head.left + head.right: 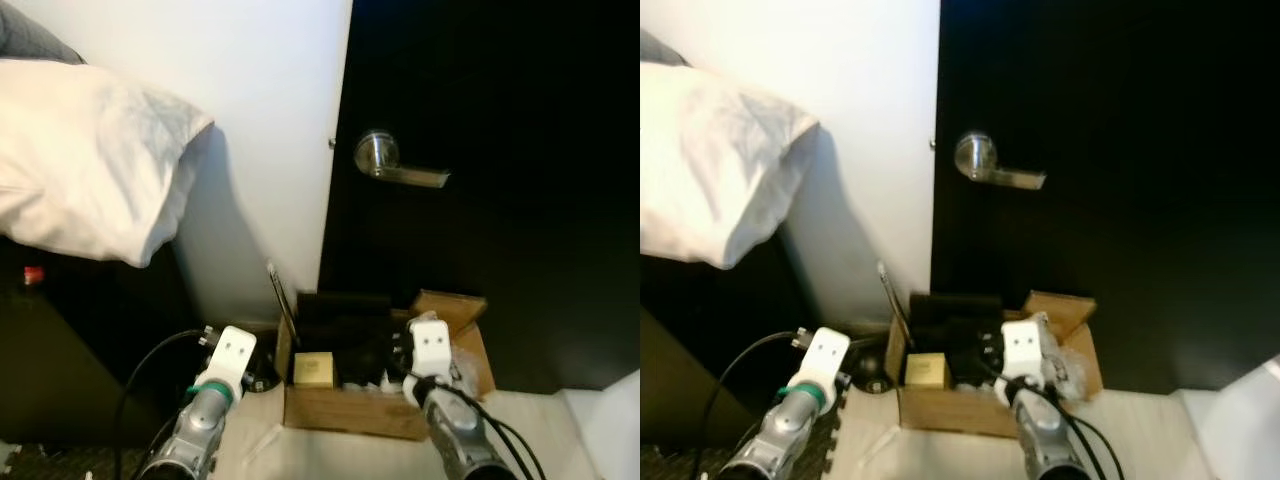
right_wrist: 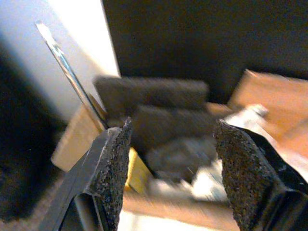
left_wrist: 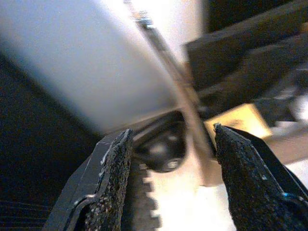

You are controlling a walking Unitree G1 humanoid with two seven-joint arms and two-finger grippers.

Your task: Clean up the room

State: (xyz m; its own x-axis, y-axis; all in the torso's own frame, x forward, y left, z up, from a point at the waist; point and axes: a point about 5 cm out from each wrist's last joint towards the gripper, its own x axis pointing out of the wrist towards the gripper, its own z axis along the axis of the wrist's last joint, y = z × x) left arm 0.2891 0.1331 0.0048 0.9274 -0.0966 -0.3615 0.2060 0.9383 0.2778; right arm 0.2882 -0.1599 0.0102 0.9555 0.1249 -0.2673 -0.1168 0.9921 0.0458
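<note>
**Left eye view: box of junk by the door**

Biggest thing here is the flat black door point(image 1: 500, 200) with its shiny metal lever handle point(image 1: 385, 160), next to a smooth white wall point(image 1: 270, 120). A soft, rumpled white pillow point(image 1: 80, 160) hangs off the bed. Down on the floor sits an open cardboard box point(image 1: 350, 405) holding dark flat stuff, crinkly plastic and a small yellowish cube point(image 1: 313, 369). Right tool point(image 2: 168, 168) hovers just above the box, fingers apart. Left tool point(image 3: 168, 178) sits just beside the box's left wall, also spread open.
</note>
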